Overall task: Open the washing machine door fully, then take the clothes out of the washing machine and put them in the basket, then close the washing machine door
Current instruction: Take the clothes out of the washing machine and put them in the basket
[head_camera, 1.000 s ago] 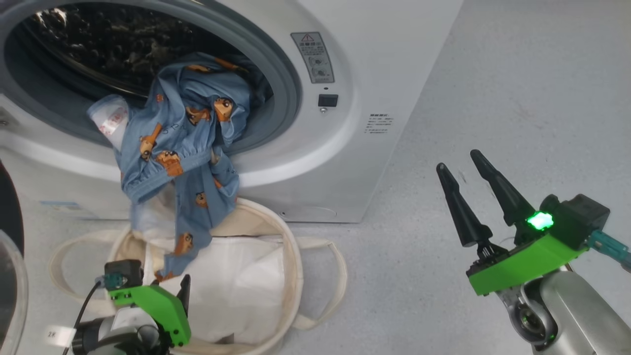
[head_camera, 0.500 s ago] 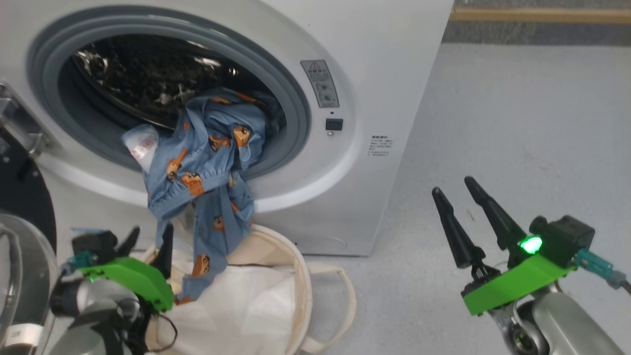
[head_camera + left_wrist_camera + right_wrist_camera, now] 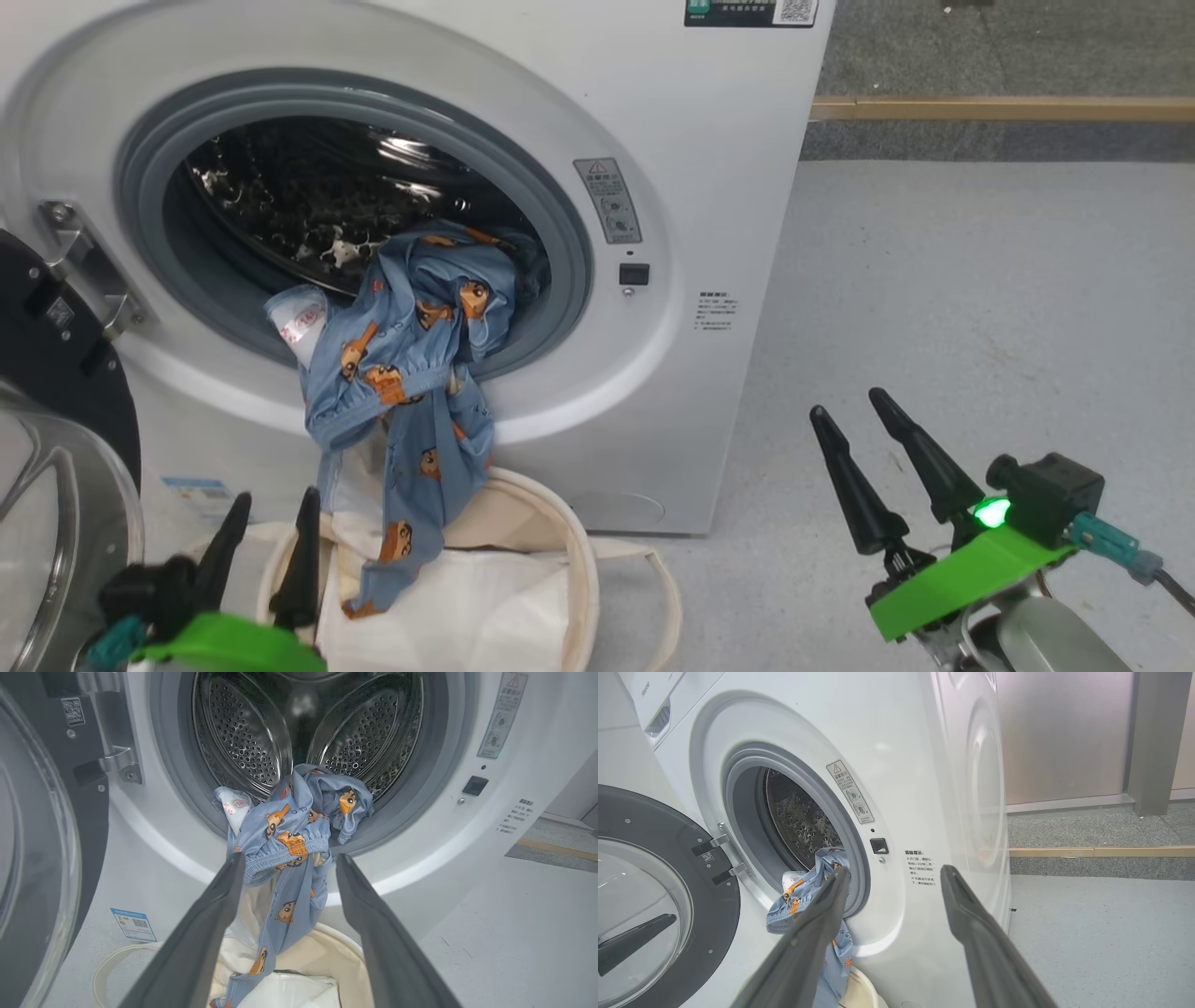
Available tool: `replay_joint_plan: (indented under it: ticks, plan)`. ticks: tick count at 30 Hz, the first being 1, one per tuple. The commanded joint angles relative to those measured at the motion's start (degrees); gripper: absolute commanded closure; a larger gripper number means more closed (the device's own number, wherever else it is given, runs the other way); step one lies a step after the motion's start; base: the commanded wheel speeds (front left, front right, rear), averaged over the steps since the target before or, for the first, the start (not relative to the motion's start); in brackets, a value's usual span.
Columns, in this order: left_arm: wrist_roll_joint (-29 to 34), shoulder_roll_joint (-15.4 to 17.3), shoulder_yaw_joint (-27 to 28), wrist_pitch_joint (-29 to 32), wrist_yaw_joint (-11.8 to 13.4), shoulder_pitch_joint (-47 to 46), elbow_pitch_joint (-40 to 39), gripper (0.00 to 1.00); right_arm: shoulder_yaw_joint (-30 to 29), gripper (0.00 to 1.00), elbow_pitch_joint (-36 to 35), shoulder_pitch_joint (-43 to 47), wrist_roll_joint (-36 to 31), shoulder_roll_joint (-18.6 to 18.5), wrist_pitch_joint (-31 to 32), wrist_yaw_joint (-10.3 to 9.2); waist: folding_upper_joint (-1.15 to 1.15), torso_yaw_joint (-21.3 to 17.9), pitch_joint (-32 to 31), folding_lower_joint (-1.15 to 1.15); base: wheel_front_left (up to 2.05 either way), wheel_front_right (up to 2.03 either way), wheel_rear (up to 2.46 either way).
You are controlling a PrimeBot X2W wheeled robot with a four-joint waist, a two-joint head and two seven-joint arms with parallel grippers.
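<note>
While the door [image 3: 654, 891] stands swung open on its hinge at the left of the machine [image 3: 709, 187], the clothes [image 3: 411, 373] lie half out of the drum [image 3: 299, 728]. The upper bunch rests on the lower lip of the grey ring [image 3: 560, 243]. A long blue strip hangs down the white front, and its end lies inside the basket [image 3: 574, 560], on a white sheet [image 3: 467, 607]. The basket sits on the floor [image 3: 980, 327] right against the machine, under the drum mouth.

The left gripper [image 3: 275, 499] is low at the basket's left rim, its fingers spread and holding nothing. They point up toward the hanging strip, and the nearer tip is still well short of it. In the left wrist view the gathered elastic edge shows between the two fingers; neither tip touches the fabric.

The right gripper [image 3: 848, 403] hangs above bare floor, well apart from the machine on its right side. Its fingers are spread too, with nothing between them, and a green light glows on its base.
</note>
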Motion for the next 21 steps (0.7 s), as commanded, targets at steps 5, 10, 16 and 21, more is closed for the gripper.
replay_joint_plan:
  ticks: [5, 10, 16, 21]
  plan:
    - [0.25, 3.32, 4.45, -0.63, 2.41, 3.54, -8.68, 0.00, 0.07, 0.00, -1.54, 0.11, 0.30, 0.01, -0.71, 0.05, 0.00, 0.10, -0.94, 0.00, 0.00, 0.00, 0.00]
    - [-1.09, 4.96, 6.99, 0.15, 4.25, 6.77, -13.22, 0.00, -0.36, 0.00, -1.64, 0.79, 0.41, 0.55, -0.71, 0.05, 0.00, -0.55, -1.77, 0.00, 0.00, 0.00, 0.00]
    - [-1.89, 5.95, 8.11, 1.00, 5.01, 7.78, -16.12, 0.00, -0.49, 0.00, -1.51, 0.98, 0.31, 0.81, -0.71, 0.05, 0.00, -1.51, -1.96, 0.00, 0.00, 0.00, 0.00]
    - [-2.33, 6.32, 8.46, 1.40, 5.34, 8.29, -17.28, 0.00, -0.50, 0.00, -1.58, 0.72, 0.25, 0.89, -0.71, 0.05, 0.00, -1.90, -1.85, 0.00, 0.00, 0.00, 0.00]
